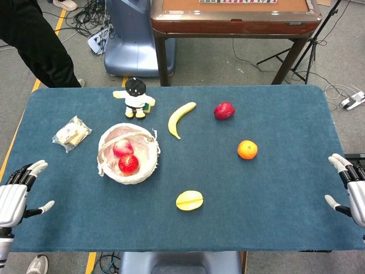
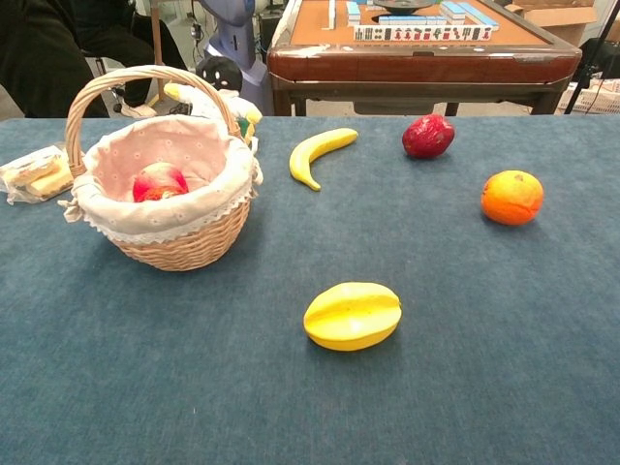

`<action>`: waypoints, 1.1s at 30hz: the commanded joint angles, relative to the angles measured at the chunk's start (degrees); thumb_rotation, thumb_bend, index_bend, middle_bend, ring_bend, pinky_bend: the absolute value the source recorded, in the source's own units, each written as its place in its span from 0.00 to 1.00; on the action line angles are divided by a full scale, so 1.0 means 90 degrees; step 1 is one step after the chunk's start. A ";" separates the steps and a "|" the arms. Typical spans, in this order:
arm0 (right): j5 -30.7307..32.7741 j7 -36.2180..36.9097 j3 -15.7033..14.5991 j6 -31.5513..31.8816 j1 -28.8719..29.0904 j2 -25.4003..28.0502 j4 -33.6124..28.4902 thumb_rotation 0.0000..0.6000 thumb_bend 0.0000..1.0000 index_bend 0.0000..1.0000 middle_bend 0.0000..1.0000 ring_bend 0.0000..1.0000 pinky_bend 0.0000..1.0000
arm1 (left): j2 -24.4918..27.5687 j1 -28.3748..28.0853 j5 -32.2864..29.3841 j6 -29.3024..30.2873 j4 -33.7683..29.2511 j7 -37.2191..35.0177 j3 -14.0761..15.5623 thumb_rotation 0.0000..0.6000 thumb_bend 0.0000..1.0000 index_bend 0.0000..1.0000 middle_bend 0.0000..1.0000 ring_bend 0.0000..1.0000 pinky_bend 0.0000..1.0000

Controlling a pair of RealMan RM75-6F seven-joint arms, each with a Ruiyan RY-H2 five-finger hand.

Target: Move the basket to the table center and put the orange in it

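We see the basket (image 1: pixel 127 153) on the left part of the blue tabletop (image 1: pixel 274 194), two red fruits inside it. The orange (image 1: pixel 247 149) lies well apart on the right, touching nothing. Our left hand (image 1: pixel 17 194) hovers at the near left edge, fingers spread wide, holding nothing. Our right hand (image 1: pixel 353 185) sits at the near right edge, fingers likewise wide and empty. A banana (image 1: pixel 180 118) lies between basket and orange.
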 commanded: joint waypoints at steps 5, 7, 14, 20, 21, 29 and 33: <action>0.0105 -0.0125 0.0124 -0.0028 0.0066 0.0147 -0.0184 1.00 0.15 0.16 0.17 0.18 0.32 | -0.0070 -0.0559 -0.0038 -0.0535 0.0258 -0.0305 -0.0309 1.00 0.12 0.17 0.14 0.11 0.14; 0.0124 -0.0138 0.0134 -0.0043 0.0072 0.0163 -0.0212 1.00 0.15 0.16 0.17 0.18 0.32 | -0.0101 -0.0709 -0.0068 -0.0647 0.0283 -0.0370 -0.0409 1.00 0.12 0.17 0.14 0.11 0.14; 0.0146 -0.0187 0.0150 -0.0055 0.0069 0.0194 -0.0283 1.00 0.15 0.16 0.17 0.18 0.32 | -0.0184 -0.1420 -0.0476 -0.1461 0.0133 -0.0597 -0.0783 1.00 0.12 0.07 0.13 0.09 0.14; 0.0120 -0.0184 0.0140 -0.0038 0.0046 0.0219 -0.0300 1.00 0.15 0.16 0.17 0.18 0.32 | -0.0549 -0.2039 -0.1072 -0.2021 0.0327 -0.0051 -0.1104 1.00 0.12 0.05 0.11 0.09 0.14; 0.0127 -0.0182 0.0135 -0.0036 0.0036 0.0224 -0.0296 1.00 0.15 0.16 0.17 0.18 0.32 | -0.0624 -0.2154 -0.1199 -0.2110 0.0378 0.0089 -0.1158 1.00 0.12 0.04 0.10 0.09 0.14; 0.0179 -0.0177 0.0119 -0.0060 0.0003 0.0254 -0.0290 1.00 0.15 0.16 0.17 0.18 0.32 | -0.0715 -0.2972 -0.2324 -0.3196 0.0435 0.0775 -0.1371 1.00 0.12 0.02 0.08 0.07 0.14; 0.0199 -0.0169 0.0116 -0.0097 0.0008 0.0245 -0.0275 1.00 0.15 0.16 0.17 0.18 0.32 | -0.0762 -0.3377 -0.2946 -0.3570 0.0521 0.1139 -0.1449 1.00 0.12 0.05 0.08 0.10 0.14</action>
